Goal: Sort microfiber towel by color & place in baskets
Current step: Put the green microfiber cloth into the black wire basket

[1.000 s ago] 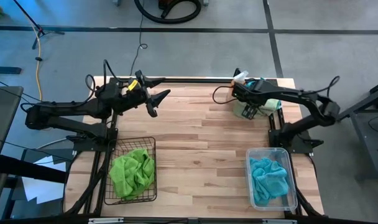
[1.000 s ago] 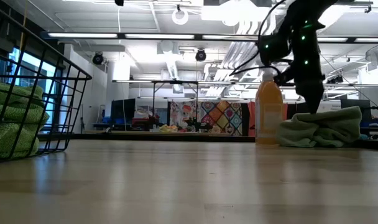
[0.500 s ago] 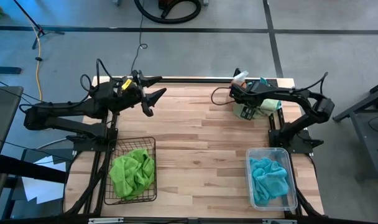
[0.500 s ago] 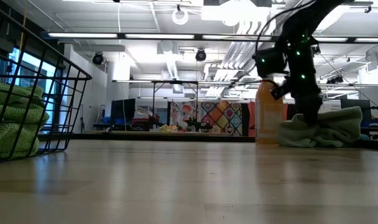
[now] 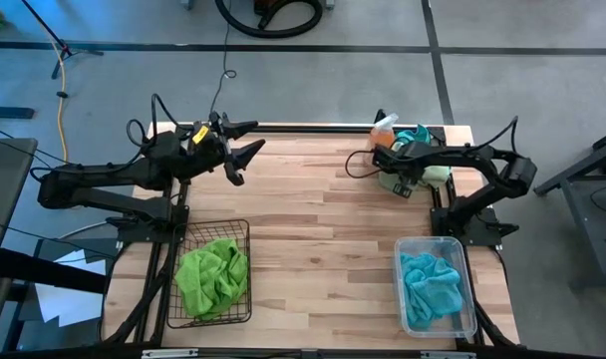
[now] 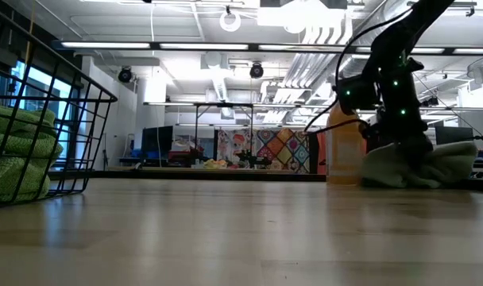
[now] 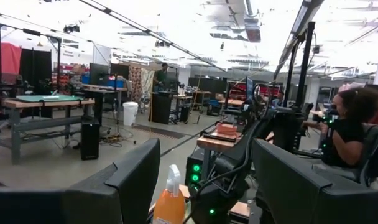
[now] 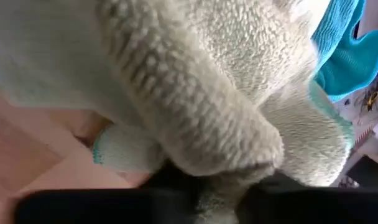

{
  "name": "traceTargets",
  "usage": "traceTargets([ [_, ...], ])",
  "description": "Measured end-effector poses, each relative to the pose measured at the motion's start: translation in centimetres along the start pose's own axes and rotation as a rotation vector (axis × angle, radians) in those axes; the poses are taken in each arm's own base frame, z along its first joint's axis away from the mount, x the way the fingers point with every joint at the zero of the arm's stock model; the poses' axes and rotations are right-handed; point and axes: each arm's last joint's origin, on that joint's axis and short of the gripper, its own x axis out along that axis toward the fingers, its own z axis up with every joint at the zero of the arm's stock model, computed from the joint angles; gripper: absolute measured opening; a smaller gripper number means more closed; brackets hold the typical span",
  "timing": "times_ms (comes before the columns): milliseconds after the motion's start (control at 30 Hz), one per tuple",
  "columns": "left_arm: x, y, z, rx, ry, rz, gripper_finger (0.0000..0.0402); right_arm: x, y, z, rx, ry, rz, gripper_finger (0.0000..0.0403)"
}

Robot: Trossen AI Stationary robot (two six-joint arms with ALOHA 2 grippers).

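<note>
A pale green microfiber towel lies heaped at the table's far right corner, with a turquoise one behind it. My right gripper stands over the heap, pointing down, shut on the pale cloth. My left gripper hovers open at the far left, touching nothing. The black wire basket at the near left holds a lime green towel. The clear plastic basket at the near right holds a turquoise towel. My right gripper pinches a raised fold of the pale green towel between its two fingers, coming from above and pointing down. How many layers it has cannot be told. The towel's heap still rests on the table.
An orange spray bottle stands upright just beyond the heap, close to my right gripper. The middle of the wooden table is bare. A person sits in the room beyond the table.
My right gripper has gone down into the pale green towel and a little toward the table's right edge, uncovering the spray bottle seen from above. The heap has shifted slightly rightward with it. My left gripper has drawn back a little toward the far left.
</note>
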Motion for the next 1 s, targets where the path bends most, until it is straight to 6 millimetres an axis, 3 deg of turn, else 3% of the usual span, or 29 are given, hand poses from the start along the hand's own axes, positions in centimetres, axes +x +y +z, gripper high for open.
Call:
traceTargets([
  [67, 0.0, 0.0, 0.0, -0.001, 0.0, 0.001, 0.0243, -0.4, -0.2, -0.1, -0.005, -0.023, 0.017, 0.0029],
  [100, 0.0, 0.0, 0.0, -0.002, 0.0, 0.001, 0.0243, -0.6, -0.2, -0.3, -0.005, -0.037, 0.031, 0.0017],
  [400, 0.0, 0.0, 0.0, -0.009, 0.0, 0.001, 0.0243, -4.5, -2.5, -3.8, 0.123, -0.163, -0.001, 0.0005],
  [667, 0.0, 0.0, -0.1, -0.006, 0.009, 0.003, 0.0243, -11.9, -6.3, -7.3, 0.395, -0.465, 0.101, 0.0002],
  [800, 0.0, 0.0, -0.1, -0.011, 0.009, 0.005, 0.0243, -15.4, -8.0, -9.0, 0.44, -0.58, 0.109, 0.0001],
  [1000, 0.0, 0.0, -0.1, -0.013, 0.009, 0.005, 0.0243, -18.2, -8.6, -10.1, 0.44, -0.656, 0.186, 0.0001],
])
